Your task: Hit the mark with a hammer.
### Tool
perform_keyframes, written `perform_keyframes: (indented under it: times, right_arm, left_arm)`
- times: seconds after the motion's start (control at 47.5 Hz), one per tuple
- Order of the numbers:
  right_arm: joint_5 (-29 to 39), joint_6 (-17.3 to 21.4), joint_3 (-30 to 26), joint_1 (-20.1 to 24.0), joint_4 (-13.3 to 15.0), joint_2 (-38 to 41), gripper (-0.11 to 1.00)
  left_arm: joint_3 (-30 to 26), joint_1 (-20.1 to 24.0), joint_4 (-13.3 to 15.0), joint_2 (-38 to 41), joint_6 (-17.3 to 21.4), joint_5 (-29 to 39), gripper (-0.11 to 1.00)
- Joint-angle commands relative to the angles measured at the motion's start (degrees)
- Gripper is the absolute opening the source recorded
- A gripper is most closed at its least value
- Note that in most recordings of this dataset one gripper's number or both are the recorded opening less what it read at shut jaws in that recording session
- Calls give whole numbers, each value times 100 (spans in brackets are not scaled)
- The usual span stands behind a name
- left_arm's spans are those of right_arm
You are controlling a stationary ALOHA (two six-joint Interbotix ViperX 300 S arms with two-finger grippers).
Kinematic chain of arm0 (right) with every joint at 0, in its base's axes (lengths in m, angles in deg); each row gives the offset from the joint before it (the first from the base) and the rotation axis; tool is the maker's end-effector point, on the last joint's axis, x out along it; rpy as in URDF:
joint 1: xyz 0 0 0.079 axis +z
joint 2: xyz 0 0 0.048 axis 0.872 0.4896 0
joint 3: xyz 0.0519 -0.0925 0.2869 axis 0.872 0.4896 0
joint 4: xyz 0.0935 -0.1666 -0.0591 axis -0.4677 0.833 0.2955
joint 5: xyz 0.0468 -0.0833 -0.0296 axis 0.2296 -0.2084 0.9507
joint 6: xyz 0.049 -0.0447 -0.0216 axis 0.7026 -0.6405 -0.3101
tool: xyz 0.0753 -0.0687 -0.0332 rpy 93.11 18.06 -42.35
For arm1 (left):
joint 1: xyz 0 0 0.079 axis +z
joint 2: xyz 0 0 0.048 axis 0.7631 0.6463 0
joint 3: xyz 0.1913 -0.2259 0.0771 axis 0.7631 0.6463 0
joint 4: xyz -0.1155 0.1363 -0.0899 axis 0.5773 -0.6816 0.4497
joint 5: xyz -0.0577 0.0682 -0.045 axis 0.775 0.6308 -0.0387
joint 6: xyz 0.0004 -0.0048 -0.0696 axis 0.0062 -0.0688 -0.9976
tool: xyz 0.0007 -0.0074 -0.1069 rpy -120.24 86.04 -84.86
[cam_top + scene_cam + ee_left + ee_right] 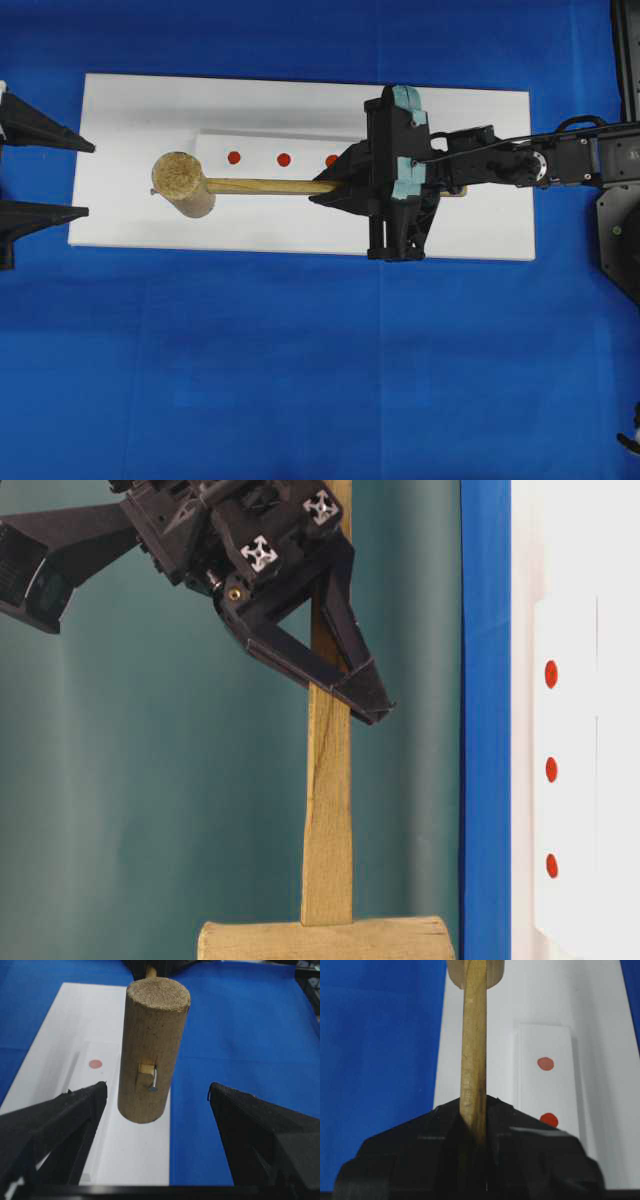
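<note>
A: What step is this?
B: The right gripper (pixel 335 187) pinches the hammer (pixel 184 184) by its handle, head raised beside the red marks (pixel 283 159) on the board (pixel 130 110).
A: Next?
B: Probably move the open left gripper toward the hammer's head; height is hard to judge.
A: Pose?
B: Right arm reaches leftward across the board; the left gripper (pixel 157 1097) idles spread.

Even, bright overhead lighting. White board (pixel 150 215) near clipping, slight glare. Soft shadow along raised strip, upper centre of overhead view. Wrist views: near black fingers (pixel 55 1125) soft-focused.
</note>
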Motion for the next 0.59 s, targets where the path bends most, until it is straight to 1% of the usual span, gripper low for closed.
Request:
perform_keyframes:
  times: [0.0,0.084,0.19,0.358,0.569]
  right_arm:
    - [-18,0,-185,0,18,-62,2]
    - [-18,0,-193,0,18,-62,2]
    - [-9,0,-193,0,18,-62,2]
    - [-18,0,-193,0,18,-62,2]
    - [-18,-9,-193,0,18,-62,2]
  left_arm:
    - [-62,0,9,62,0,-35,80]
    - [-44,0,9,149,-9,-158,80]
    - [-26,0,9,404,-9,-492,80]
    - [-141,0,9,1187,0,-1274,80]
    - [-422,0,9,2215,0,-1872,83]
